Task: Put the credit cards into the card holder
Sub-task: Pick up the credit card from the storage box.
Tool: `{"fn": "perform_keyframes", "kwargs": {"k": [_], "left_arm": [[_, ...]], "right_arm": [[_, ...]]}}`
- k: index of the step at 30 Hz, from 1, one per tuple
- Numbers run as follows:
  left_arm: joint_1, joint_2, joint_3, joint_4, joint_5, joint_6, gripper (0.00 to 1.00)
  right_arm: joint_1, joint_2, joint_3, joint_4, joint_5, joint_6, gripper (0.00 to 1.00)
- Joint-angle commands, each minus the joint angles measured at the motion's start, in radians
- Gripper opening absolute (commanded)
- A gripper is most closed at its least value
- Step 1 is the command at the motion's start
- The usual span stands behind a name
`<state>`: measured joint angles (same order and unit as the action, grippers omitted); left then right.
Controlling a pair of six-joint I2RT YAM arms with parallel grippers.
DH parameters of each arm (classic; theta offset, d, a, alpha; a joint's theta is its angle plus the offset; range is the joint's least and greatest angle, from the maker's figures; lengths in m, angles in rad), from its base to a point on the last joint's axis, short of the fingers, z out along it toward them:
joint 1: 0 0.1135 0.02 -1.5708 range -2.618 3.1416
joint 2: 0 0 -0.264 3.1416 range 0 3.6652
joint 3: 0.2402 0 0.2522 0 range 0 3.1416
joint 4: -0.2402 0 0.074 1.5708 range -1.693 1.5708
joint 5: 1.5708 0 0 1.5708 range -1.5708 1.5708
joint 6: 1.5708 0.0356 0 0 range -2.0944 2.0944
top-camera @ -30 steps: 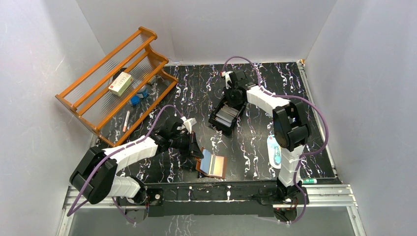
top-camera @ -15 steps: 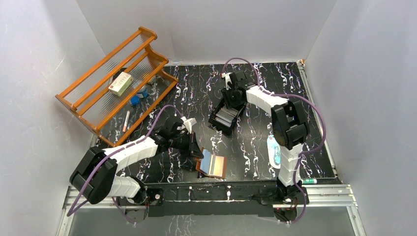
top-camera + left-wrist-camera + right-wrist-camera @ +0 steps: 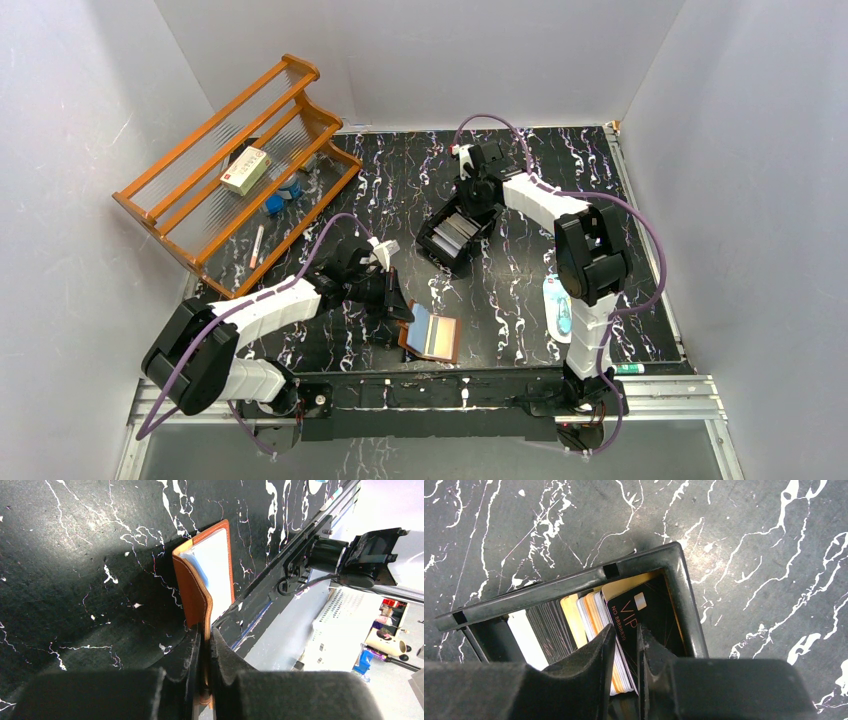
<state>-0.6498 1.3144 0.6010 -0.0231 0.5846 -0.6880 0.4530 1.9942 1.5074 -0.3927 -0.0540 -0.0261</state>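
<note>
We saw the black marbled desk (image 3: 400,190) carrying a wooden rack (image 3: 240,160) at its far left and, near the middle rear, a black tray (image 3: 549,585). The tray sat askew to the desk's edges. The credit cards (image 3: 589,610) stood packed on edge inside it, gold, white and dark, their faces pressed together in a row.

The card holder (image 3: 430,337) lay close to the desk's near edge, well apart from the tray and toward the left arm's side. It was folded open, with one leather flap lifted and the pale blue sleeve showing.

The left hand (image 3: 204,630) was clamped tight on that raised flap's edge.

The right hand (image 3: 626,635), plainly the nearer one to the cards, was down in the tray's end corner. Its fingers stood only a narrow slot apart, with a black VIP card (image 3: 644,610) running between them. We could tell that the pads had not yet pinched it.

We judged that the lift must go straight up along the card's face, since the tray wall stood just beside one finger and the stack pressed against the other. Between tray and holder the desk was bare. A white-and-blue packet (image 3: 558,305) lay off by the right arm.
</note>
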Motion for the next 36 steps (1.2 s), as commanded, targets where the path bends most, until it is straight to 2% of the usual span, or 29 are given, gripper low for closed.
{"fn": "perform_keyframes", "kwargs": {"k": [1, 7, 12, 17, 19, 31, 36], "left_arm": [[0.004, -0.024, 0.009, 0.009, 0.032, 0.001, 0.00], [0.004, -0.027, 0.008, 0.012, 0.033, -0.001, 0.00], [0.004, -0.029, 0.005, 0.012, 0.034, -0.001, 0.00], [0.003, -0.028, 0.006, 0.011, 0.033, -0.001, 0.00], [0.004, -0.029, 0.007, 0.011, 0.034, -0.001, 0.00], [0.004, -0.019, 0.019, -0.025, -0.006, 0.004, 0.00], [0.004, -0.009, 0.037, -0.089, -0.050, 0.020, 0.11]], "right_arm": [[0.001, -0.049, -0.006, -0.011, -0.047, 0.025, 0.30], [0.002, -0.059, -0.004, -0.012, -0.075, 0.037, 0.30], [0.002, -0.064, -0.007, -0.012, -0.049, 0.038, 0.19], [0.002, -0.072, -0.010, -0.005, 0.003, 0.040, 0.03], [0.002, -0.079, -0.008, -0.003, 0.016, 0.043, 0.00], [0.002, -0.147, 0.019, -0.058, 0.064, 0.060, 0.00], [0.002, -0.195, 0.022, -0.055, 0.052, 0.084, 0.00]]}}
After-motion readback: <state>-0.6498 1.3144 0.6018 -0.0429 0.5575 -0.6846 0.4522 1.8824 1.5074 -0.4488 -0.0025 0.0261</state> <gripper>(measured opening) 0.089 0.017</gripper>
